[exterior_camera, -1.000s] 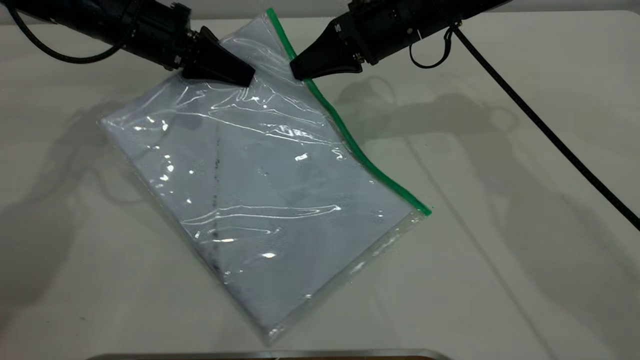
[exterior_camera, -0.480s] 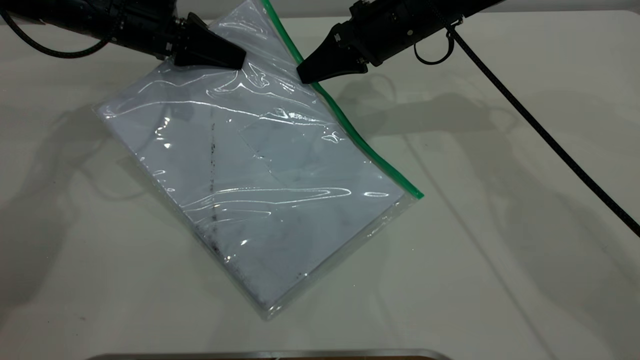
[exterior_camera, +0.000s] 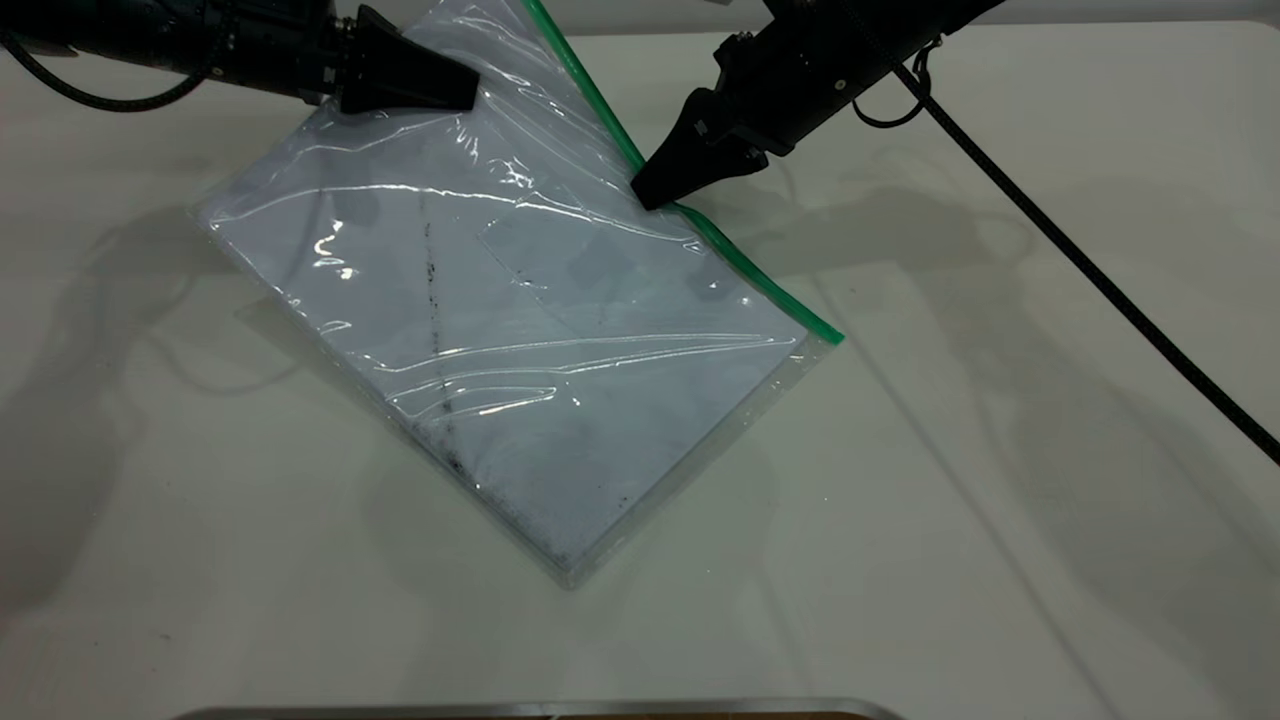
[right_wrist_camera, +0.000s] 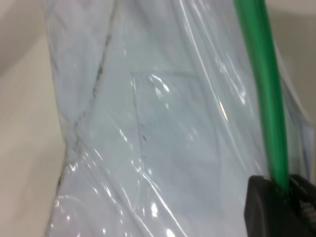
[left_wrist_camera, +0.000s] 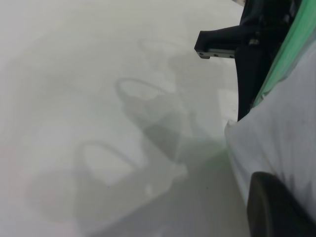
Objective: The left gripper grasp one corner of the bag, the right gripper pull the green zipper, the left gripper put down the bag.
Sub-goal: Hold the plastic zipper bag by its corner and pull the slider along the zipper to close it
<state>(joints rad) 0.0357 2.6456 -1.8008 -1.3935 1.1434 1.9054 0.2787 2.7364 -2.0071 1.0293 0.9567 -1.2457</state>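
Left end effector (exterior_camera: 465, 95) clamps the bag (exterior_camera: 520, 330) near its far corner, lifting that end off the surface (exterior_camera: 1000, 520); the near end rests on the surface. Right end effector (exterior_camera: 645, 195) is closed on the green zipper (exterior_camera: 720, 240) partway along the bag's long edge, tips pointing down. The right wrist view shows the zipper (right_wrist_camera: 264, 98) running into the black jaws.

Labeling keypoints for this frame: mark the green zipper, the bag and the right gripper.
green zipper (exterior_camera: 760, 283), exterior view, on the strip between the gripper and the near corner.
bag (exterior_camera: 560, 400), exterior view, on the clear front over the white paper.
right gripper (exterior_camera: 650, 194), exterior view, at the tip of its jaws on the zipper.
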